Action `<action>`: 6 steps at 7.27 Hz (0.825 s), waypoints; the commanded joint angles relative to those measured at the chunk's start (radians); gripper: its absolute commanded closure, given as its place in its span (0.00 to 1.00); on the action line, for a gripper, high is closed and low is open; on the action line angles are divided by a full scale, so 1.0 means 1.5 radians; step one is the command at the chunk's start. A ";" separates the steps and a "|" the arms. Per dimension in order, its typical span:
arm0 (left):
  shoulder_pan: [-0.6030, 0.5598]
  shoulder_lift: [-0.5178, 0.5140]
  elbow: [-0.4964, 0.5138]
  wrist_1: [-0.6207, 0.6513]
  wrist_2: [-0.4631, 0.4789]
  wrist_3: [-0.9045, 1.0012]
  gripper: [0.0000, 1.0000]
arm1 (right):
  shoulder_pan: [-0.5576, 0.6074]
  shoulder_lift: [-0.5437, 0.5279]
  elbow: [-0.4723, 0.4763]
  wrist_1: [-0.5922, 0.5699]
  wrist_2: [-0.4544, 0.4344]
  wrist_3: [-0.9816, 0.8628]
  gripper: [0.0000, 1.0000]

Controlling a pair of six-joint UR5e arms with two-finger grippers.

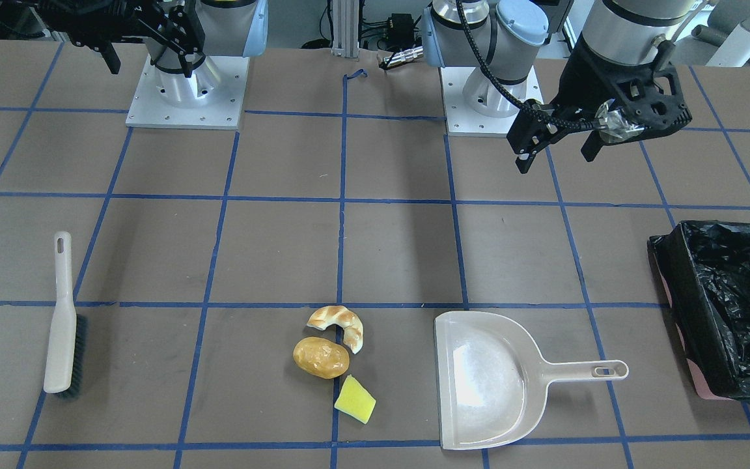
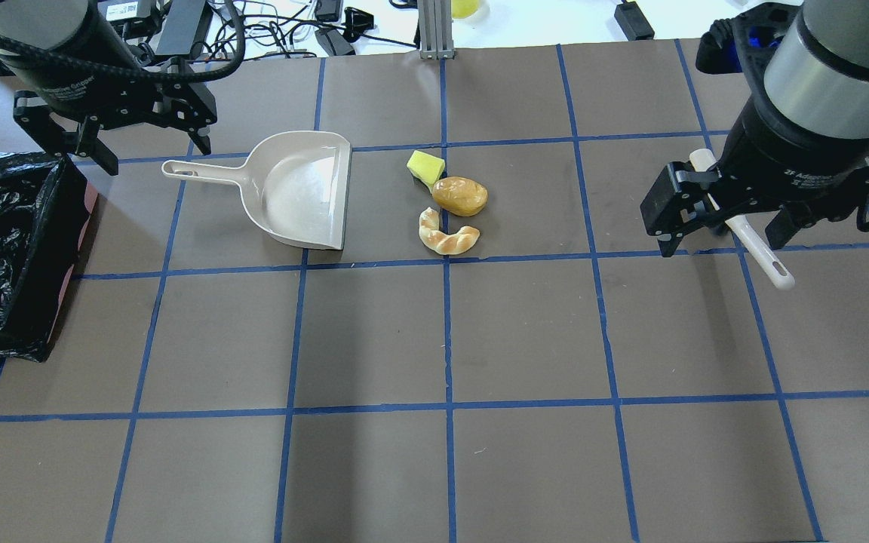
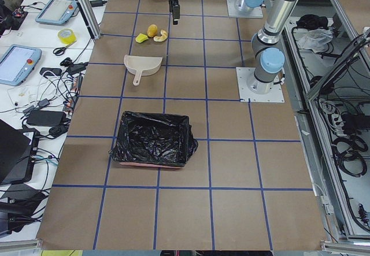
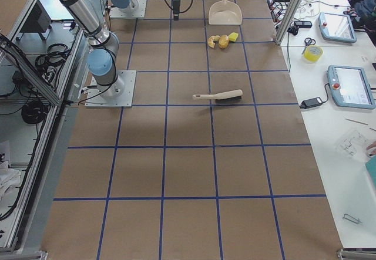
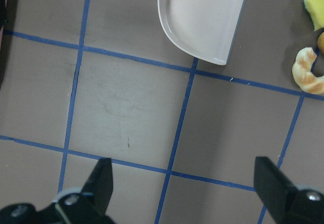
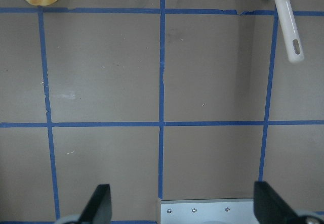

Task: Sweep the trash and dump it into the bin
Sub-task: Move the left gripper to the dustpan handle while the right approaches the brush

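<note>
Trash (image 2: 460, 195) btwn L gripper (image 2: 157, 156), R gripper (image 2: 721, 241); apart.

Brown table (image 2: 374, 332) gridded with blue tape (image 2: 447, 332) — yellow tape roll (image 3: 67, 36) alongside.

Three trash pieces: a curved tan croissant (image 1: 336, 324), a golden-brown lump (image 1: 321, 357), a yellow wedge (image 1: 355, 399). One beige plastic dustpan (image 1: 486, 384), one white brush (image 1: 62, 326), one black-lined bin (image 1: 681, 306).

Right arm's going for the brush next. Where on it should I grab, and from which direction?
I'd take the brush by its slim handle, near the middle, coming straight down with the open right gripper. It lies flat on the table, bristles sideways, so the jaws can close across the handle's narrow width.
</note>
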 commanded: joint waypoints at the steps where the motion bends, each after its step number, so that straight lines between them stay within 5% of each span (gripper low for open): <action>1: 0.000 0.015 -0.030 0.007 0.005 0.000 0.00 | 0.000 0.001 0.000 0.000 -0.002 0.002 0.00; 3: 0.001 0.003 -0.028 0.010 0.001 0.012 0.00 | 0.000 0.002 0.000 -0.002 -0.002 -0.006 0.00; 6: 0.053 -0.030 -0.031 0.067 0.007 0.263 0.00 | -0.003 0.016 0.000 -0.010 -0.002 -0.005 0.00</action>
